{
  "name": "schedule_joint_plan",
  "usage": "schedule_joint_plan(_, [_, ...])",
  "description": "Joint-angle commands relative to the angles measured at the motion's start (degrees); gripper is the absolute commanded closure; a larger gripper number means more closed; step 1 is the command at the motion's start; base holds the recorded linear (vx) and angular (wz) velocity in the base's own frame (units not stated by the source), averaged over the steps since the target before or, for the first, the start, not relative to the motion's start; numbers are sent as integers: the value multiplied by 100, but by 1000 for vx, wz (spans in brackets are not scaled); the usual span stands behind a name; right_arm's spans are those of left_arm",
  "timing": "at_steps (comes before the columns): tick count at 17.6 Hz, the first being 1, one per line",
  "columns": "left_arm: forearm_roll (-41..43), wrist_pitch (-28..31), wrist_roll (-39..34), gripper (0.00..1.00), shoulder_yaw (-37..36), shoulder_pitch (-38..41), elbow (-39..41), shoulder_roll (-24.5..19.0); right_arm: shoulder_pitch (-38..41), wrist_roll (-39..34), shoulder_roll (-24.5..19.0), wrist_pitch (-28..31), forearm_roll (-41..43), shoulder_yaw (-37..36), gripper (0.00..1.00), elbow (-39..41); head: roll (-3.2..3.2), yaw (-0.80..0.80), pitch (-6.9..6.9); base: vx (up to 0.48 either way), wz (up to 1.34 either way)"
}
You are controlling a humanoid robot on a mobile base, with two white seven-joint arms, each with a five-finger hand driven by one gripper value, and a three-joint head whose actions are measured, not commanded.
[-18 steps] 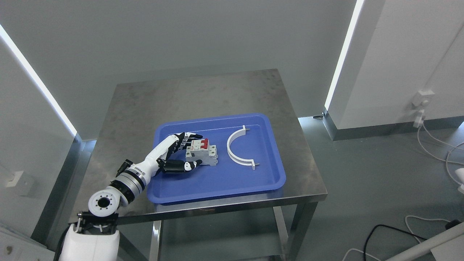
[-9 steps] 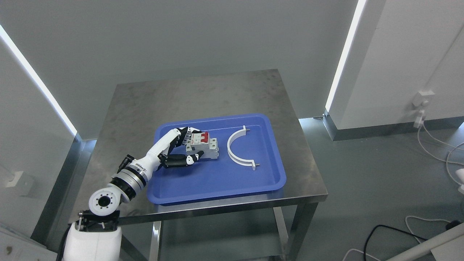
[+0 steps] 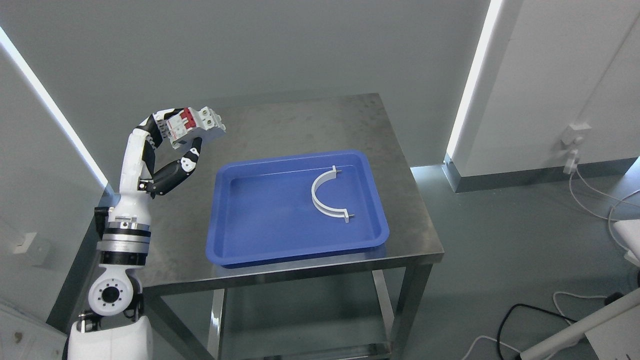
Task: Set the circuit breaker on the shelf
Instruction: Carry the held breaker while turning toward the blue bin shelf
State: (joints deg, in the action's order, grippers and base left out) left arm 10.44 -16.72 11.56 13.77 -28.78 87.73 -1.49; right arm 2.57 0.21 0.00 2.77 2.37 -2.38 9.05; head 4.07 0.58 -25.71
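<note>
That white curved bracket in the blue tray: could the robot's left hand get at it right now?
Probably not as things stand. The left hand is raised beside the blue plastic tray, its fingers closed on the grey circuit breaker with red switches. The white curved bracket lies uncovered, but the hand is full.

Left arm raised near-vertical from lower left corner, forearm upright, wrist bent toward right. Left hand (image 3: 170, 142) held high, fingers (image 3: 152, 125) curled over top of circuit breaker (image 3: 195, 125), thumb pressed beneath it. Breaker clamped, tilted.
</note>
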Motion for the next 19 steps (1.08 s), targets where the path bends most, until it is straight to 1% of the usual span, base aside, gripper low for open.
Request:
schedule_joint_plan(1, [-130, -235, -136, 86, 539, 584, 526, 49, -2, -4, 100, -4, 0, 0, 0, 0, 0, 0, 0, -183, 36])
schedule_joint_plan(9, [-147, -306, -127, 87, 495, 592, 570, 49, -2, -4, 100, -4, 0, -8, 0, 0, 0, 0, 0, -298, 21])
schedule_joint_plan(19, [-147, -306, -127, 87, 504, 584, 570, 49, 6, -4, 100, -4, 0, 0, 0, 0, 0, 0, 0, -426, 125])
